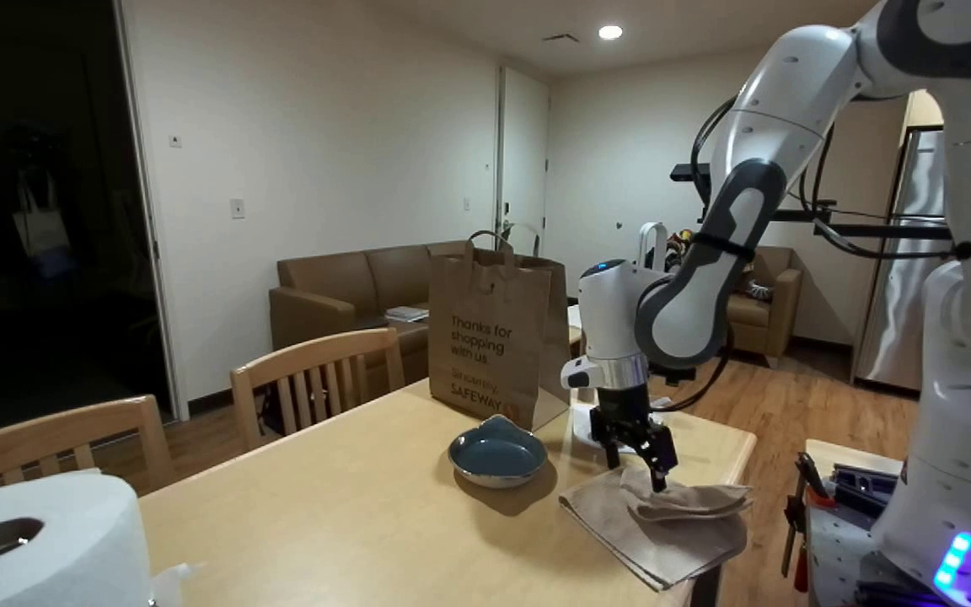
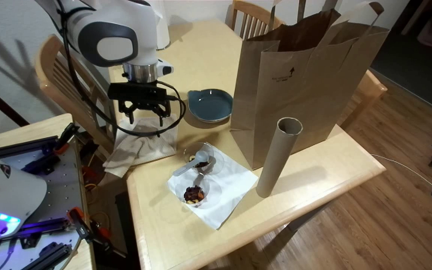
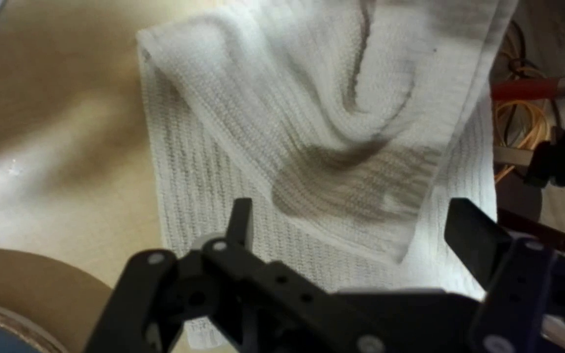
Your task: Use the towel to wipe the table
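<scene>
The towel (image 1: 654,539) is beige-white and ribbed. It lies partly folded over itself at the table's edge, and one part overhangs that edge in an exterior view (image 2: 152,144). The light wood table (image 1: 342,514) shows bare beside it. My gripper (image 1: 637,475) points down above the towel with its fingers spread and nothing between them; it also shows in an exterior view (image 2: 146,122). In the wrist view the open fingers (image 3: 348,211) straddle the folded flap of the towel (image 3: 302,113). Whether the fingertips touch the cloth I cannot tell.
A blue dish (image 1: 498,455) stands close beside the towel. A tall paper bag (image 2: 287,101) and an upright cardboard tube (image 2: 279,157) stand on the table. Clear cups of food (image 2: 194,195) sit on a white napkin (image 2: 231,191). A paper roll (image 1: 72,539) stands at the far end.
</scene>
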### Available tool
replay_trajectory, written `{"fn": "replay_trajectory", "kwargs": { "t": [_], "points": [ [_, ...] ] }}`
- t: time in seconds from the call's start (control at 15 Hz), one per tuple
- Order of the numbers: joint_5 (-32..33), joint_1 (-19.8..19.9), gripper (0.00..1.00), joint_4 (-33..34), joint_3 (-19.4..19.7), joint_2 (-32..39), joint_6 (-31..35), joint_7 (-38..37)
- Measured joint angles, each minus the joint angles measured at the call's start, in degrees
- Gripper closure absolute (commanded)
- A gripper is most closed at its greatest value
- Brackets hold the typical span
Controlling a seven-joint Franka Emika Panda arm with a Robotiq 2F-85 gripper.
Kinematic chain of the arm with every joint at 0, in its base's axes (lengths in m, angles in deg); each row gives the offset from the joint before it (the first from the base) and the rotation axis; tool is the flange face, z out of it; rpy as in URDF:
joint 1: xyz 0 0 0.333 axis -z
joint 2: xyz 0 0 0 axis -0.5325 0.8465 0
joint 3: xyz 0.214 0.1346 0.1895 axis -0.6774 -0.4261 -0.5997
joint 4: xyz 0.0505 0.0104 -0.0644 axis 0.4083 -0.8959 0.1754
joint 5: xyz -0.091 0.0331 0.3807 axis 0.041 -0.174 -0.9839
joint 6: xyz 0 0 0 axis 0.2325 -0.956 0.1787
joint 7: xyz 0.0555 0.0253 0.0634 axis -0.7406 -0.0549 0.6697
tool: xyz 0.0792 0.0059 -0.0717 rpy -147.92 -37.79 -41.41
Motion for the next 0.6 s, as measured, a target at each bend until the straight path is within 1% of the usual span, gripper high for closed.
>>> {"fn": "replay_trajectory", "kwargs": {
  "t": [0.2, 0.33, 0.47, 0.6],
  "points": [
    [13.7, -0.8, 0.00, -0.2, 1.9, 1.1, 2.9, -4.7],
    [19.9, -0.7, 0.00, -0.2, 2.6, 2.0, 4.1, -7.8],
    [21.8, -0.6, 0.00, -0.2, 2.8, 2.7, 4.7, -9.0],
    [21.8, -0.6, 0.00, -0.2, 2.8, 2.8, 4.7, -9.0]
  ]
}}
